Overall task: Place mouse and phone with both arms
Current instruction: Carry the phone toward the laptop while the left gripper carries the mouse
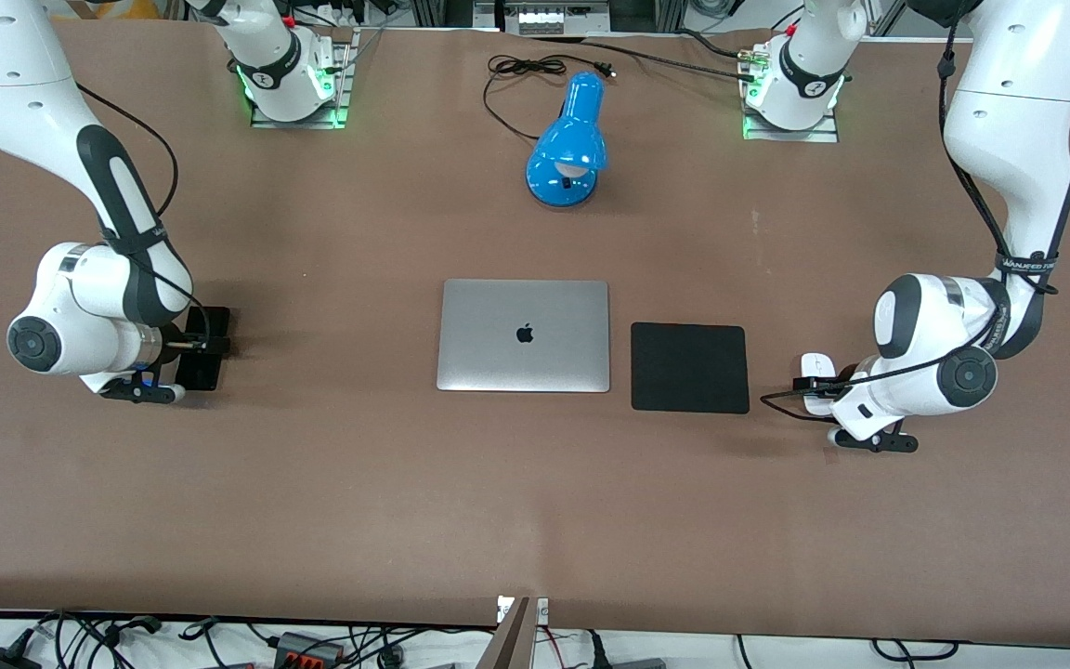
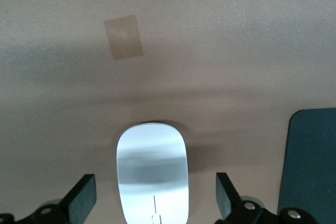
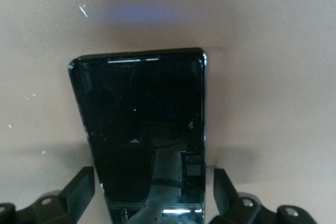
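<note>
Both arms appear to be at the grasping step: the left gripper [image 2: 155,200] has its fingers [image 2: 81,198] apart astride the mouse [image 2: 153,174], the right gripper [image 3: 152,195] likewise spread around the phone [image 3: 144,135], both lying on the surface [image 1: 312,465], so closing squarely comes next.

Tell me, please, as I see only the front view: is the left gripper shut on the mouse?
Observer: No. In the left wrist view the left gripper is open. Its fingers stand on either side of the mouse, with a gap at each side.
Operator: And the right gripper at the phone?
Observer: Open as well. In the right wrist view the right gripper straddles the phone, and neither finger touches it.
</note>
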